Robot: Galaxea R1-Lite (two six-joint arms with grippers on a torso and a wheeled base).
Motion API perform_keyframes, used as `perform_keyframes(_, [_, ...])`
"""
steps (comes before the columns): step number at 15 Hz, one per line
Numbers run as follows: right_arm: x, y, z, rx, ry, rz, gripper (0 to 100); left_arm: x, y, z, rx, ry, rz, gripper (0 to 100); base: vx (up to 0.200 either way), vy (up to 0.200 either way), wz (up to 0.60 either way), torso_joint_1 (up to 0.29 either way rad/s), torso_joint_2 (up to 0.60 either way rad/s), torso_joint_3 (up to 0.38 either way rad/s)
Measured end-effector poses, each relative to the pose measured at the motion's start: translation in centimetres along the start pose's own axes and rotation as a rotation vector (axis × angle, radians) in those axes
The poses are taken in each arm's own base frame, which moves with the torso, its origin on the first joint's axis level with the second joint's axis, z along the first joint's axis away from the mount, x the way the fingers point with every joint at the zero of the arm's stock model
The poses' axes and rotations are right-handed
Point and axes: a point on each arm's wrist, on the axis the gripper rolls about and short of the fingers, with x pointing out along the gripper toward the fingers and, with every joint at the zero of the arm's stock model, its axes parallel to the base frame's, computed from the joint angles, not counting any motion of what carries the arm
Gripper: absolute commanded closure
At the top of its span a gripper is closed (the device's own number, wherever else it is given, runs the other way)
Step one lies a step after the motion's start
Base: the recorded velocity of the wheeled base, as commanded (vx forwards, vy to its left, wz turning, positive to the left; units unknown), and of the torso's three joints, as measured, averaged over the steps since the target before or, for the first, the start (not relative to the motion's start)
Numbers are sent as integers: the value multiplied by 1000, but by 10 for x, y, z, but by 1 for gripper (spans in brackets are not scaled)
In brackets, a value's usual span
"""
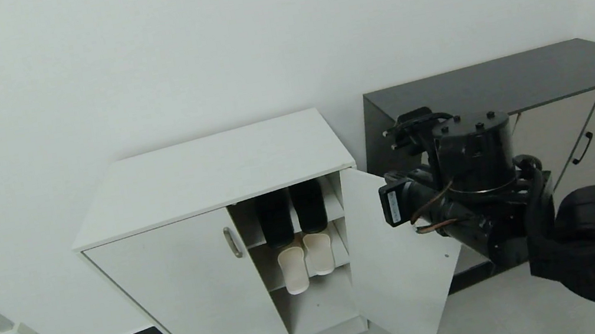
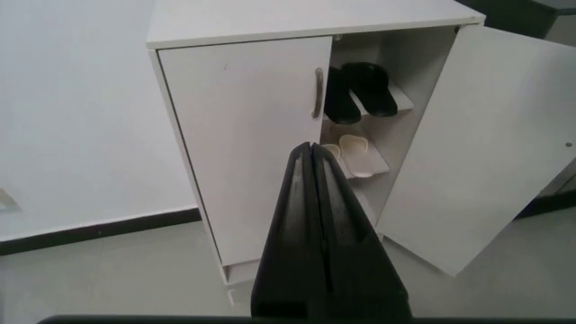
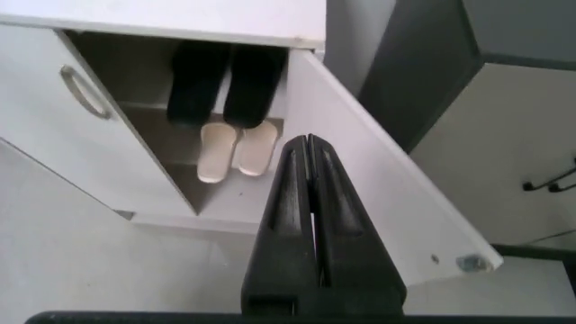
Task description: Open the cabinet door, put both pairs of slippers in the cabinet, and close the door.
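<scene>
Closing the door (image 1: pixel 400 270) looks like the one step not yet done: the black slippers (image 1: pixel 291 212) lie on the top shelf of the white cabinet (image 1: pixel 213 165) and the white slippers (image 1: pixel 306 258) on the shelf below, both pairs with their long axis running front to back. In the head view the door stands swung out toward 5 o'clock from its hinge, its tall edge upright, while the other door (image 1: pixel 186 292) is shut. The right hand (image 3: pixel 310 144) has its fingers pressed together and carries nothing. Its arm crosses the door's free edge, so the panel lies near it at about 9 o'clock. The left hand (image 2: pixel 312 148) is likewise pinched closed and empty, facing the cabinet front from farther back. By my reading the right arm is the nearer one, and a push toward 10 o'clock would swing the panel closed.
</scene>
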Motion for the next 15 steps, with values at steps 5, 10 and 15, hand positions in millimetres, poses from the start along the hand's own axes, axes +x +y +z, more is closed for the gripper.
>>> perform_keyframes(5, [45, -35, 5, 33, -11, -78, 100, 0, 0, 0, 0, 0, -1, 100, 0, 0, 0, 0, 0, 0])
perform_keyframes(10, [71, -48, 1, 41, -9, -110, 100, 0, 0, 0, 0, 0, 0, 100, -120, 0, 0, 3, 4, 0])
perform_keyframes(15, [86, -58, 1, 47, -6, -117, 100, 0, 0, 0, 0, -1, -1, 100, 0, 0, 0, 0, 0, 0])
